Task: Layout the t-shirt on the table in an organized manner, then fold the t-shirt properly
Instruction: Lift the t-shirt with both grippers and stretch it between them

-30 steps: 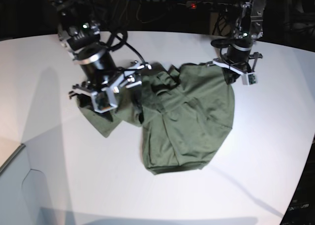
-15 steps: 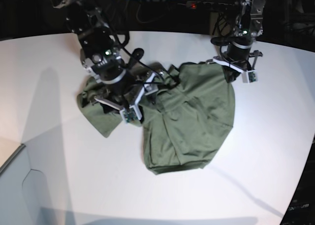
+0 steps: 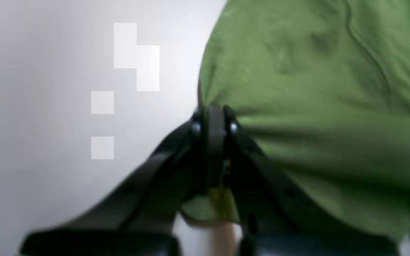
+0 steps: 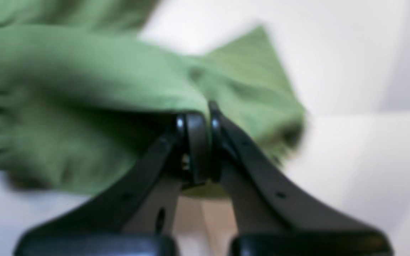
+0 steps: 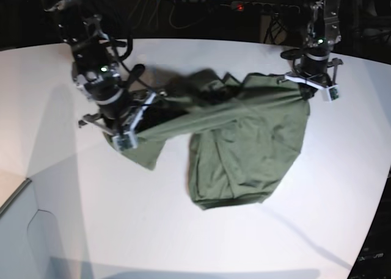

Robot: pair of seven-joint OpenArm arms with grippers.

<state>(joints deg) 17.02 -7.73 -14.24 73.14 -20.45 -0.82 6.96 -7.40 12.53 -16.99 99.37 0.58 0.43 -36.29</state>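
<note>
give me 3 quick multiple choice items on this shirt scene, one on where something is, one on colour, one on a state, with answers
1. In the base view, where does the t-shirt lie on the table?
A. at the near edge
B. across the middle, toward the far side
C. hanging off the table's edge

2. What colour is the t-shirt?
A. olive green
B. navy blue
C. white

3. What state is the right end effector in?
A. wide open above the cloth
B. shut on bare table
C. shut on the t-shirt

Answers
1. B: bare table lies all around the cloth, widest in front.
2. A: every view shows green cloth.
3. C: the right wrist view shows its tips pinched together with fabric gathered at them.
</note>
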